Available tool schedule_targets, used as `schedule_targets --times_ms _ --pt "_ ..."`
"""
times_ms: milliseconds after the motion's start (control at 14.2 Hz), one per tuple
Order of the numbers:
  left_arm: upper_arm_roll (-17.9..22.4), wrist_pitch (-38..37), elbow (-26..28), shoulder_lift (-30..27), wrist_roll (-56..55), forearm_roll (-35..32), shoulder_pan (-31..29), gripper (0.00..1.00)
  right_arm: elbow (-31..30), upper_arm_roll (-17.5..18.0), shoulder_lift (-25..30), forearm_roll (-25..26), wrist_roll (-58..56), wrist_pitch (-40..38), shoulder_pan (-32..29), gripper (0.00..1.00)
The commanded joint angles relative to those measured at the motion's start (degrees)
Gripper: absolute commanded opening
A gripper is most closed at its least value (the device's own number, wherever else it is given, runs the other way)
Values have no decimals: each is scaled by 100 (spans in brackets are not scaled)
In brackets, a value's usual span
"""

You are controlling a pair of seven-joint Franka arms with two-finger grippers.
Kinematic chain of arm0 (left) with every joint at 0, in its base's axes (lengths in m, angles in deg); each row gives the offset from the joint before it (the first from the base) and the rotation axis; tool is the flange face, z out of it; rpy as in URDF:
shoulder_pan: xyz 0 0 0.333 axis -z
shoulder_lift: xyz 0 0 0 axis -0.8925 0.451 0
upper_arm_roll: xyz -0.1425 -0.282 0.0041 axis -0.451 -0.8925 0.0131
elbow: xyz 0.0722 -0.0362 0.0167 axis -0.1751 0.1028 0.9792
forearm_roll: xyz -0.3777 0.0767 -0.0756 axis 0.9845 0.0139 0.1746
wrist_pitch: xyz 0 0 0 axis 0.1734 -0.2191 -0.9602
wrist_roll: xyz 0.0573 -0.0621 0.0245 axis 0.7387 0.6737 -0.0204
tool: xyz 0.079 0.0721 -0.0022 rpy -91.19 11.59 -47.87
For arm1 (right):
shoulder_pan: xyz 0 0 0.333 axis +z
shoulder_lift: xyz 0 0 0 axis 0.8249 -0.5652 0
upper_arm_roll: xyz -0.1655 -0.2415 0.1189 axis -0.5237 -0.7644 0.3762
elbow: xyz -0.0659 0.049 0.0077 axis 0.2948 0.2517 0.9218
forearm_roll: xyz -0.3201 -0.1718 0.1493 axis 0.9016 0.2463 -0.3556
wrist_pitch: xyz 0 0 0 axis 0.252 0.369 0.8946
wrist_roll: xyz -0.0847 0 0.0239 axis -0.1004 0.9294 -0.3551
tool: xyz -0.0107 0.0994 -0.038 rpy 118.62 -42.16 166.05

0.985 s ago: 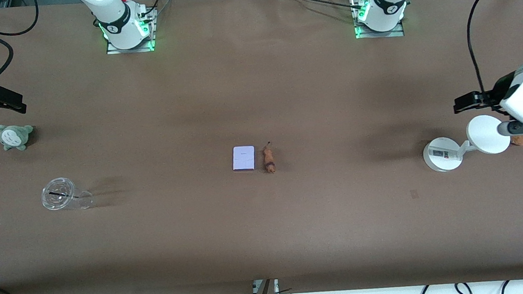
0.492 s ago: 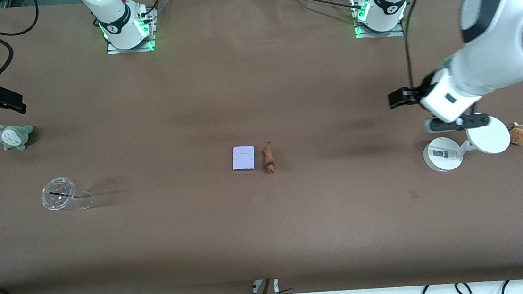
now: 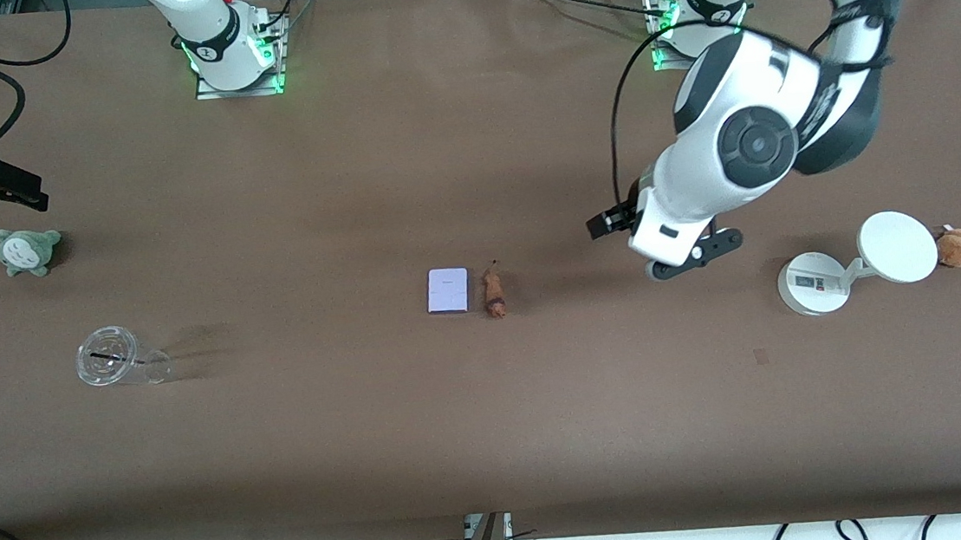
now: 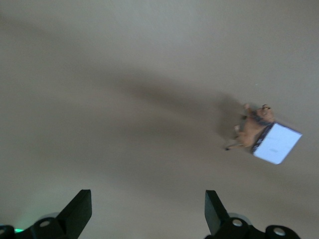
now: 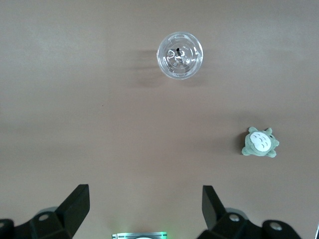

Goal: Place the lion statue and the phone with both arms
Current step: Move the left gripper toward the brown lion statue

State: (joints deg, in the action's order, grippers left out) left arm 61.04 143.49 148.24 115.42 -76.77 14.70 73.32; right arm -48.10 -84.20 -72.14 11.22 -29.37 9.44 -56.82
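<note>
The phone (image 3: 447,290), a flat pale lavender-white rectangle, lies mid-table. The lion statue (image 3: 494,293), small and reddish-brown, lies right beside it toward the left arm's end. My left gripper (image 3: 613,222) is open and empty, in the air over bare table between the lion statue and the white stand. The left wrist view shows the lion statue (image 4: 251,127) and the phone (image 4: 276,143) ahead of its open gripper (image 4: 148,214). My right gripper (image 3: 26,192) is open and empty and waits over the right arm's end of the table; its wrist view shows the spread gripper (image 5: 145,209).
A clear plastic cup (image 3: 110,356) and a grey-green plush (image 3: 28,250) sit at the right arm's end; both show in the right wrist view, cup (image 5: 180,55) and plush (image 5: 260,142). A white round-based stand (image 3: 812,283) and a tan-brown plush (image 3: 957,246) sit at the left arm's end.
My left arm has swung from over the white stand toward the middle of the table, closer to the lion statue. The right arm, phone and lion statue have not moved.
</note>
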Motion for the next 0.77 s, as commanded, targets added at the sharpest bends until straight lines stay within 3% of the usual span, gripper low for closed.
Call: schedule_targets --times_ms 0,211,492,704 --pt "30 769 -193 624 -636 322 182 100 114 43 -33 -90 8 -42 27 100" --pt "144 1728 -201 1099 -1575 243 946 100 114 60 -24 -90 -18 -24 88 100" --pt "197 2493 -210 1390 -2095 243 1298 100 114 -27 -42 -723 -27 -24 18 100" --pt "618 2820 -349 1662 -2150 -107 1903 100 114 -27 -51 -723 -18 -15 44 100"
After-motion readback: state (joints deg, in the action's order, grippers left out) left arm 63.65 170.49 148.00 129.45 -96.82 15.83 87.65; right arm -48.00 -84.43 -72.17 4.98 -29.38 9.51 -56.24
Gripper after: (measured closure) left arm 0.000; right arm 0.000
